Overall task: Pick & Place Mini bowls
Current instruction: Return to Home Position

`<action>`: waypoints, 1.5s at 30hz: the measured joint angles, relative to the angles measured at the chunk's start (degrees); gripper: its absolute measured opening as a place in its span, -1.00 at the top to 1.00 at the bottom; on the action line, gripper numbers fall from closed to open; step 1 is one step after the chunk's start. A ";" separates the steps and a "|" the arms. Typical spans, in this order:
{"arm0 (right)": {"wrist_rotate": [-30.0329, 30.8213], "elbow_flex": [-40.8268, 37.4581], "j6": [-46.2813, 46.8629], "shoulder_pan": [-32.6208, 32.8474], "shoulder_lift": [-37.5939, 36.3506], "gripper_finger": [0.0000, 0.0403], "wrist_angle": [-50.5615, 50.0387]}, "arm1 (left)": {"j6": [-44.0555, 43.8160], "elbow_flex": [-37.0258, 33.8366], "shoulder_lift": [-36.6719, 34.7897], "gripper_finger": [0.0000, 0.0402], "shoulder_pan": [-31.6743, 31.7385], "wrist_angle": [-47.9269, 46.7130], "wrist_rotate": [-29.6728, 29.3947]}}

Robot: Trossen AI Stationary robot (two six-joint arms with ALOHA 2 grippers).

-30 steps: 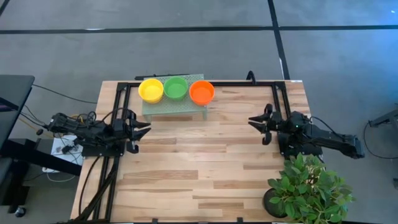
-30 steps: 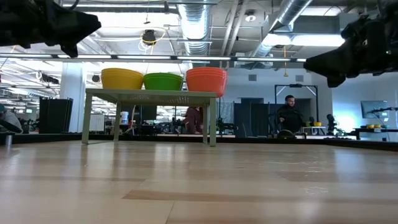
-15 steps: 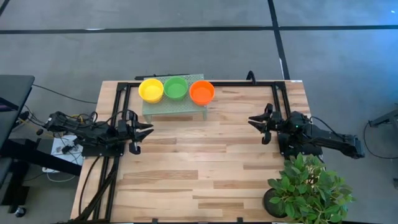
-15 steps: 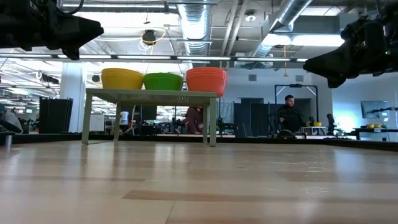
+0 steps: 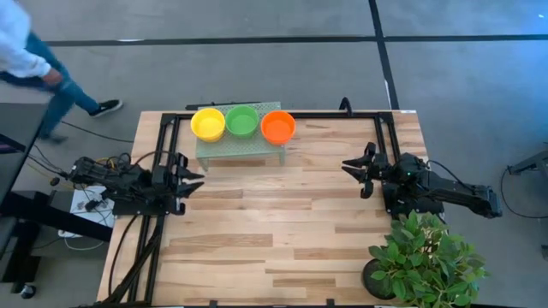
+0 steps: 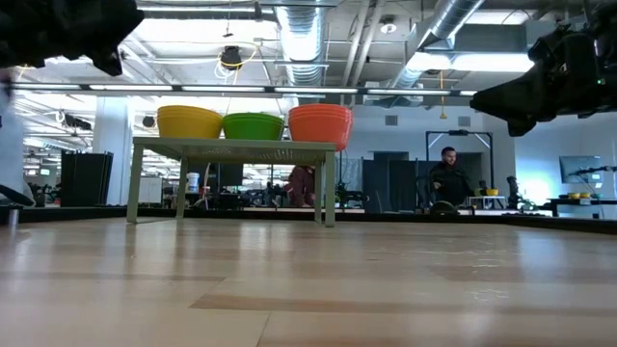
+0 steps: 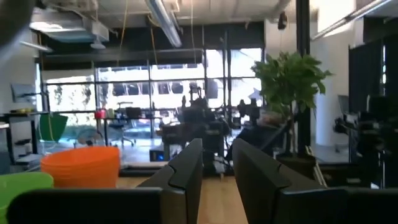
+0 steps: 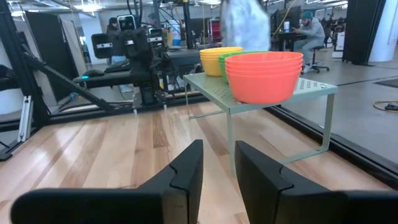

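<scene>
The mini bowls stand in three stacks on a small green shelf at the far edge of the wooden table: the yellow stack, then the green stack in the middle, then the orange stack, each touching its neighbour. The left gripper hangs above the left side of the table, close to the shelf's near left corner, its fingers a little apart and holding nothing. The right gripper hangs above the right side, near a potted plant, its fingers also slightly apart and empty. A person is on the floor beyond the left corner.
</scene>
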 joint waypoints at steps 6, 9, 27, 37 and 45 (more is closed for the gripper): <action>0.00 0.00 0.00 0.00 0.00 0.56 0.01 | -2.79 6.17 -0.01 0.55 0.01 -12.83 0.07; 0.00 0.00 0.00 0.00 0.00 0.56 -0.01 | -2.50 6.62 -0.02 0.55 0.03 -13.11 1.75; 0.00 -0.02 0.00 0.00 0.00 0.56 -0.01 | -7.41 -0.04 -0.04 0.55 0.01 -11.21 -1.19; 0.00 -0.02 0.00 0.00 0.00 0.56 -0.01 | -7.04 -0.04 0.04 0.55 0.03 -14.34 -1.80; 0.00 -0.02 0.00 0.00 0.00 0.56 -0.01 | -5.69 -0.04 0.33 0.55 0.03 -15.06 -1.65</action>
